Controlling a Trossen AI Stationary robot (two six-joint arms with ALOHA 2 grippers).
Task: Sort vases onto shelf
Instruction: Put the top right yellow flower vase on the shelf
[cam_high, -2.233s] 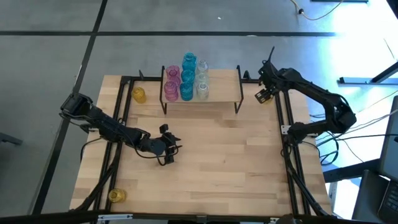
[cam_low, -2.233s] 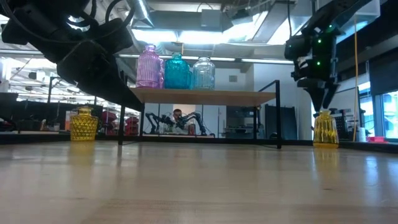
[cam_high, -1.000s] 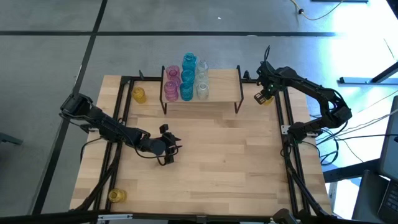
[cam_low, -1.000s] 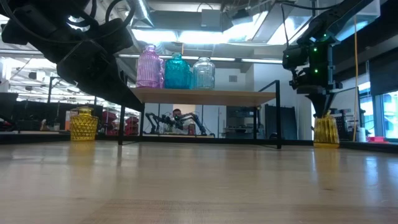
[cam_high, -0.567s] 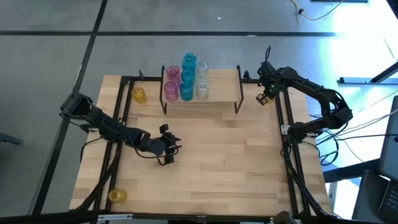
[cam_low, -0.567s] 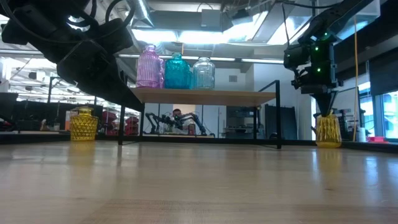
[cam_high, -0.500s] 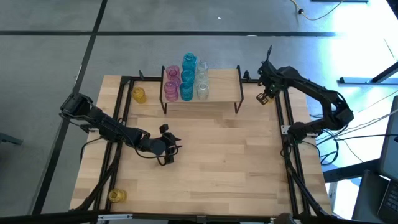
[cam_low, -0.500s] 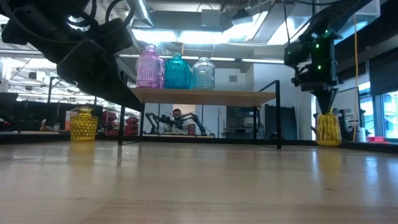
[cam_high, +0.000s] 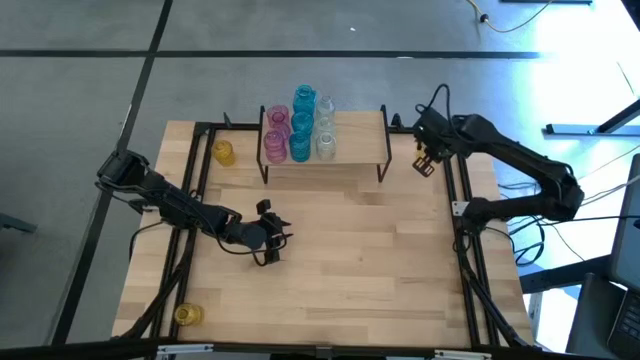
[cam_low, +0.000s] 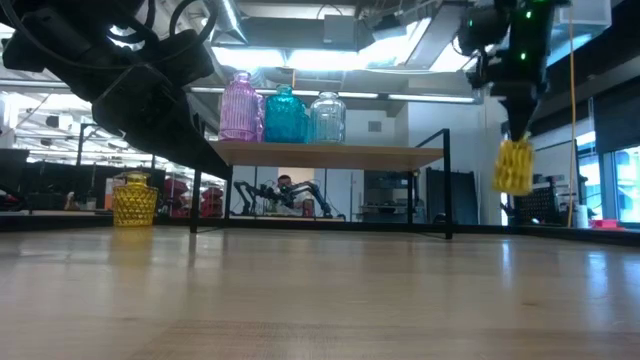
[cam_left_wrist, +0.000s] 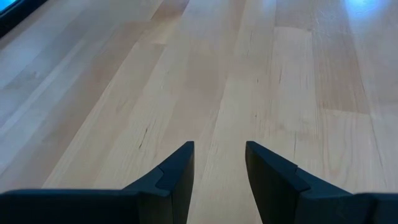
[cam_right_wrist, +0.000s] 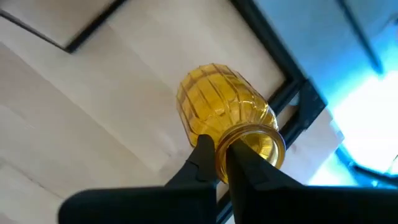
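An amber vase (cam_low: 515, 165) is seen lifted clear of the worktop (cam_high: 330, 250) at its far right corner, pinched by the rim in the right gripper (cam_right_wrist: 221, 160), whose jaws are pressed onto the lip, one inside the mouth and one outside. A moment earlier the same vase was standing on the wood beside the black frame rail, with the gripper lowered over its neck; it now hangs in the air just right of the shelf (cam_high: 355, 135), swung slightly off plumb. The pick is therefore judged complete, and the carry to the shelf is what remains. On the shelf top, pink, teal and clear vases (cam_high: 298, 125) are already lined up at the left end, with the right end left bare. Two more amber vases are yet to be collected: one at the far left (cam_high: 223, 152), one at the near left corner (cam_high: 186, 314). The left gripper (cam_high: 270, 238) has not been moved and is held low over mid-worktop, jaws partly spread on nothing.
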